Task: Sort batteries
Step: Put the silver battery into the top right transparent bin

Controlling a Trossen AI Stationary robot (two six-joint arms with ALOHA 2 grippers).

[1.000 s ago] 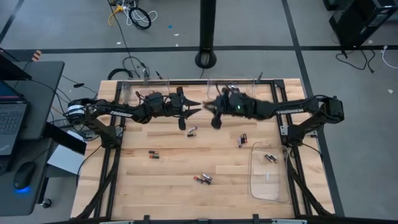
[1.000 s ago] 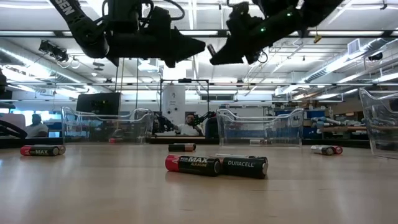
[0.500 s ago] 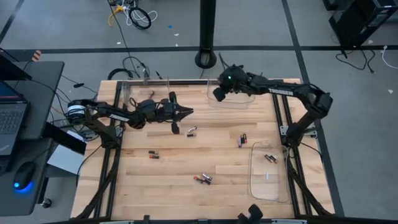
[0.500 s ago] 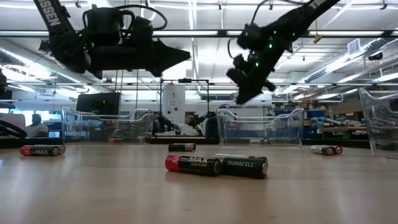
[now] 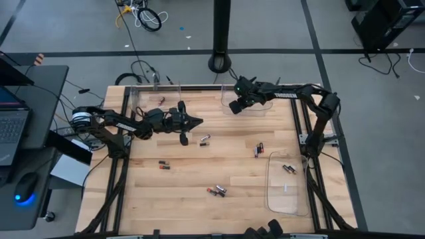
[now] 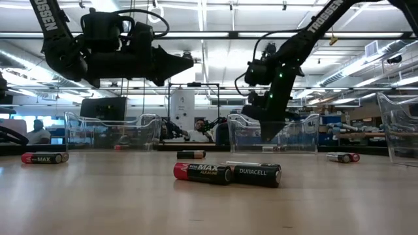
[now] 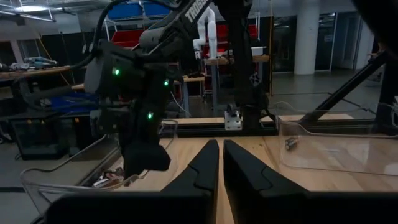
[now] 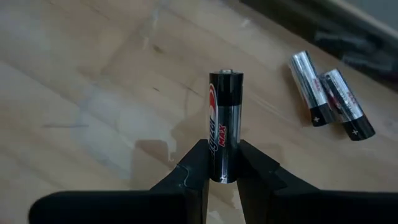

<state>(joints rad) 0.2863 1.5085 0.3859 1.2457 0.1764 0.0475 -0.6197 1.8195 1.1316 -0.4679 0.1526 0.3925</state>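
My right gripper [image 8: 224,152] is shut on a black-and-silver battery [image 8: 224,106], held upright. It hangs over the floor of the clear back tray [image 5: 262,109], where two silver batteries [image 8: 308,96] lie side by side. From above, the right gripper [image 5: 234,105] is at that tray's left end. My left gripper [image 5: 193,121] hovers shut and empty above the table's back left; its fingers [image 7: 202,165] almost touch. Loose batteries lie on the wood: two [image 5: 204,139] near the left gripper, a pair [image 5: 259,149] right of centre, one [image 5: 163,164] at the left and two [image 5: 216,191] near the front.
A second clear tray [image 5: 141,101] stands at the back left. A third one [image 5: 273,192] at the front right holds batteries [image 5: 288,168]. A black metal frame [image 5: 302,126] edges the table. In the low view two batteries [image 6: 226,173] lie end to end close by.
The right arm swung from the table's middle back to the rear tray and lowered over it with its battery. The left gripper closed and drew back slightly to the left.
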